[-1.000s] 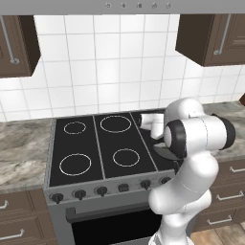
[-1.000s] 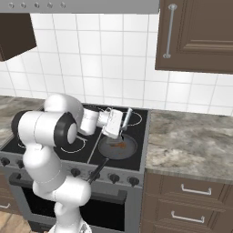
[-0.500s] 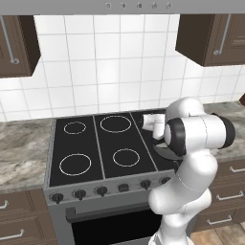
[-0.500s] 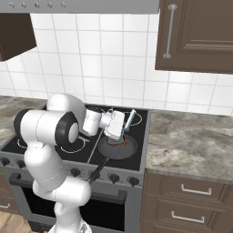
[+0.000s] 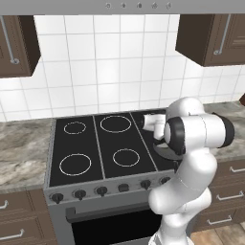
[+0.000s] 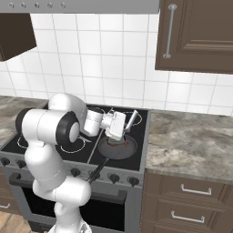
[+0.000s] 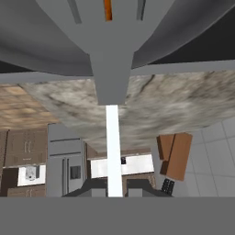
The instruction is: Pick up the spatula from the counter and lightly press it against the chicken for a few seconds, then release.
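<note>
My gripper hangs low over the dark frying pan on the stove's front right burner, shut on the spatula. In the right base view the grey handle sticks up to the right of the hand. A small brownish piece of chicken lies in the pan just under the hand. In the hand view the spatula runs as a white strip from my gripper to a broad grey slotted blade, and an orange bit of chicken shows through a slot. In the left base view my arm hides most of the pan.
The pan's black handle points out over the stove's front edge with its knobs. A black cooktop spreads to the left. Marbled counter lies to the right, and a dark wall cabinet hangs above it.
The gripper, still shut on the spatula, has come down a little closer to the pan and the chicken. The base and the pan have stayed put.
</note>
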### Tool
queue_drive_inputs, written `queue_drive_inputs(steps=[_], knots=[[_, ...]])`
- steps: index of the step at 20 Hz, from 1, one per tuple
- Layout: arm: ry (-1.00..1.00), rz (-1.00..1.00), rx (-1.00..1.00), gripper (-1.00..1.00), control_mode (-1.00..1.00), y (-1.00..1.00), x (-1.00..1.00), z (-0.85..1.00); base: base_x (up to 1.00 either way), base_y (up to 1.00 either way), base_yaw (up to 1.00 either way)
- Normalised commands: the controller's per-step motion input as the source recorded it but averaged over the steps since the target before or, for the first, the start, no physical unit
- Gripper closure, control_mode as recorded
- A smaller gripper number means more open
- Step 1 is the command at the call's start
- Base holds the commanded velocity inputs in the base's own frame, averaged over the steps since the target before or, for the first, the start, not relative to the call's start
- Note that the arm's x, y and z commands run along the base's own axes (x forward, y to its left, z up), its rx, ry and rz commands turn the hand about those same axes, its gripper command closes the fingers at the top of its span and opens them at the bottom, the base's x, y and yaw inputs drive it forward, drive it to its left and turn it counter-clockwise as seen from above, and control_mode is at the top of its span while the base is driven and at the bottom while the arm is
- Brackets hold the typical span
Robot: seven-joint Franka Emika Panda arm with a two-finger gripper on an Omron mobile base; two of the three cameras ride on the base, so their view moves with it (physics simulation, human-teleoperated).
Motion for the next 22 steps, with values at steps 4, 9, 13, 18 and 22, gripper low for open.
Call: queue_drive_inputs(steps=[4,9,13,18,22], knots=[[0.0,0.0,0.0,1.0,-1.0,0.0,0.0,-0.16,0.0,0.0,0.0],[0.0,0.0,0.0,1.0,-1.0,0.0,0.0,-0.1,0.0,0.0,0.0],[0.0,0.01,0.0,1.0,-1.0,0.0,-0.15,0.29,0.0,0.0,0.0],[0.0,0.1,0.01,1.0,-1.0,0.11,-0.26,0.99,0.0,0.0,0.0],[0.0,0.15,0.0,1.0,-1.0,0.21,-0.3,1.0,0.0,0.0,0.0]])
